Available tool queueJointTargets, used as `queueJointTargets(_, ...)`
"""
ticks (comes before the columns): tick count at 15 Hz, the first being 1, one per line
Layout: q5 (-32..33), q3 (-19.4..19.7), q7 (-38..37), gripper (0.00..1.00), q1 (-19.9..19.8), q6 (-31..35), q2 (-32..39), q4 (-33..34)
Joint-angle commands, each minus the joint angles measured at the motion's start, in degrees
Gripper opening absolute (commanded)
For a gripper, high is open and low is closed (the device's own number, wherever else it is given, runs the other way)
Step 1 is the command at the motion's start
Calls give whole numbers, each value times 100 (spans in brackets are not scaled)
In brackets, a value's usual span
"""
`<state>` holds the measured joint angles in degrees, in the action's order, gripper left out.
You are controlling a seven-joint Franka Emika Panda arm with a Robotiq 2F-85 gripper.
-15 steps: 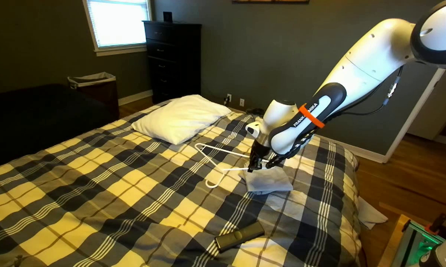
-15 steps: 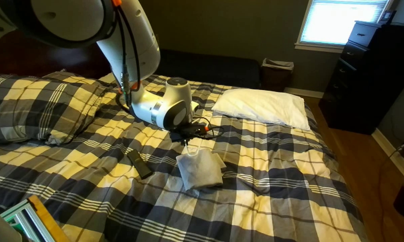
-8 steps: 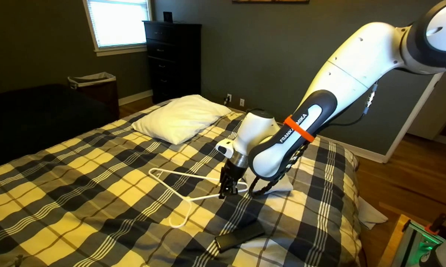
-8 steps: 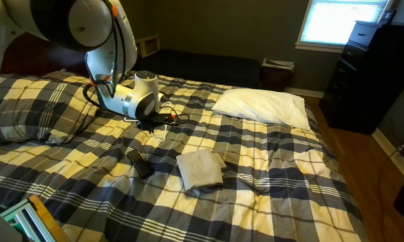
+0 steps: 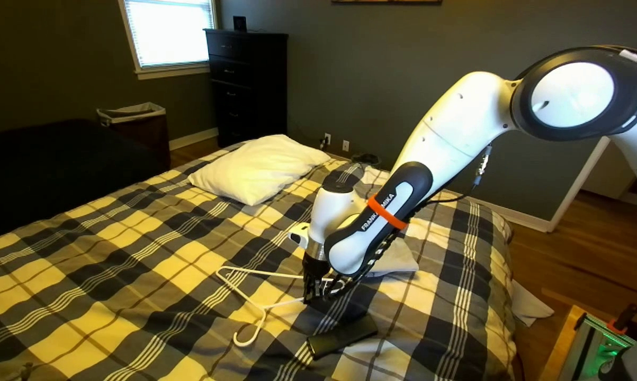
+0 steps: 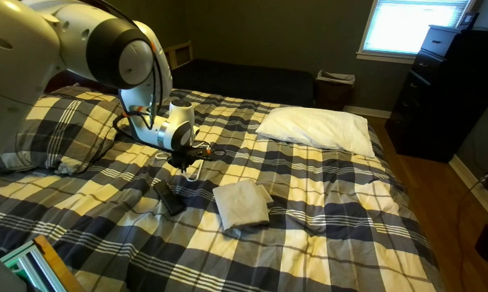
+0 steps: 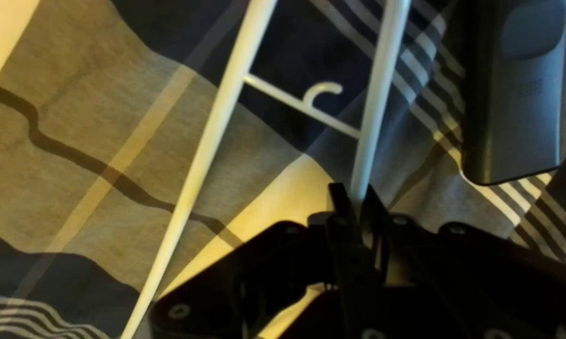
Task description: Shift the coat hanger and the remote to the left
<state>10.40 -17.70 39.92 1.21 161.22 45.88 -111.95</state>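
The white coat hanger (image 5: 284, 303) (image 6: 199, 170) is over the plaid bedspread, left of the grey cloth in both exterior views; part of it also shows behind my arm. My gripper (image 5: 312, 296) points down and is shut on one long bar of the hanger. In the wrist view the bar (image 7: 379, 94) runs between the two fingertips (image 7: 353, 190). The hanger is at or just above the bedspread; I cannot tell if it touches. The dark remote (image 5: 342, 337) lies on the bed close to the gripper, apart from it; it also shows in the wrist view (image 7: 513, 108).
A folded grey cloth (image 6: 241, 205) lies on the bed beside the hanger. A white pillow (image 6: 317, 129) lies toward the far edge. A plaid pillow (image 6: 69, 125) is behind the arm. A wood-edged frame (image 6: 57, 263) stands by the robot base.
My gripper has carried the hanger off the grey cloth, leftward in both exterior views, then lowered it toward the bedspread. The remote and the cloth have not moved.
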Motion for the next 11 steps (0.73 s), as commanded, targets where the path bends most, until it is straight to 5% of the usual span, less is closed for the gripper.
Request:
queueJointTargets(1, -46, -53, 19, 41, 7, -610, 525, 617)
queueJointTargets(6, -264, -612, 552, 79, -960, -515, -439, -448)
queueJointTargets(9, -817, -1454, 1705, 99, -2165, -567, -872, -1024)
queueJointTargets(10, -616, -763, 1093, 99, -1256, -491, -469, -396)
queueJointTargets(11, -726, -868, 1296, 91, -1460, -491, -614, -519)
